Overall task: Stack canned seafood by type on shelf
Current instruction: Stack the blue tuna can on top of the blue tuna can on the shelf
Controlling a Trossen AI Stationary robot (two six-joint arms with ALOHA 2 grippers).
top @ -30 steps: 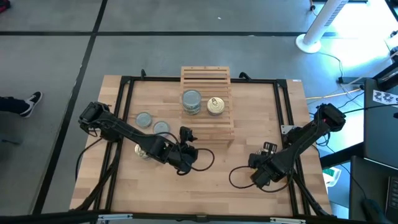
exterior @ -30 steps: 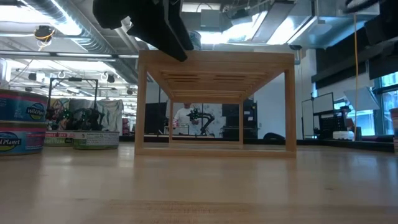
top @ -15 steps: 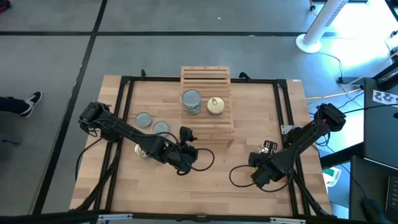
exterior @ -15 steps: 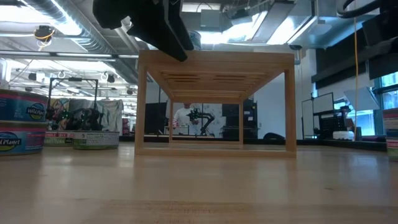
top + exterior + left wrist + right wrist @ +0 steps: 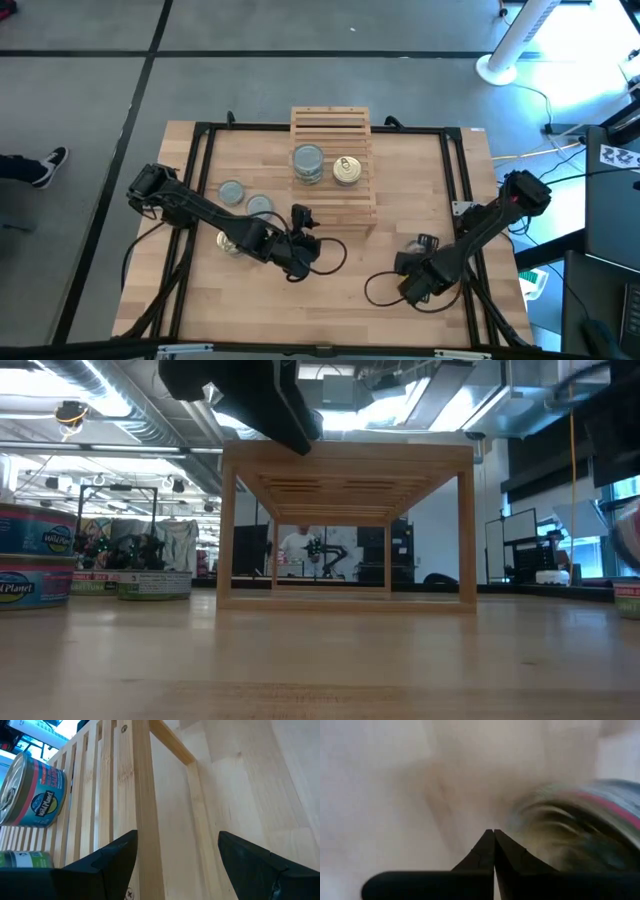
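The slatted wooden shelf point(image 5: 333, 160) stands at the table's far middle. On it are a grey-blue-topped stack of cans point(image 5: 308, 162) and a golden-topped can point(image 5: 346, 169). Two grey-blue cans point(image 5: 231, 191) point(image 5: 259, 204) rest on the table to its left, and a golden one point(image 5: 228, 243) shows beneath my left arm. My left gripper point(image 5: 300, 214) hangs open above the shelf's near left corner point(image 5: 142, 820). My right gripper point(image 5: 425, 243) points down at the near right, its fingertips shut together point(image 5: 493, 840), with a blurred can point(image 5: 580, 825) right beside them. My right gripper has nothing between its shut fingers. The blurred can lies close against their outer side point(image 5: 520, 835); whether they touch it, I cannot tell.
A black frame point(image 5: 455, 170) runs round the tabletop. Cables loop on the wood near both grippers point(image 5: 380, 290). The near middle of the table is bare wood point(image 5: 330, 660). Cans stand at the low view's left edge point(image 5: 30, 565) and right edge point(image 5: 628, 598).
My right gripper has shut its fingers and has shifted slightly toward the table's near edge. The shiny can seen at its tips before is now only partly hidden under it in the high view. At the low view's right edge the can there shows blurred.
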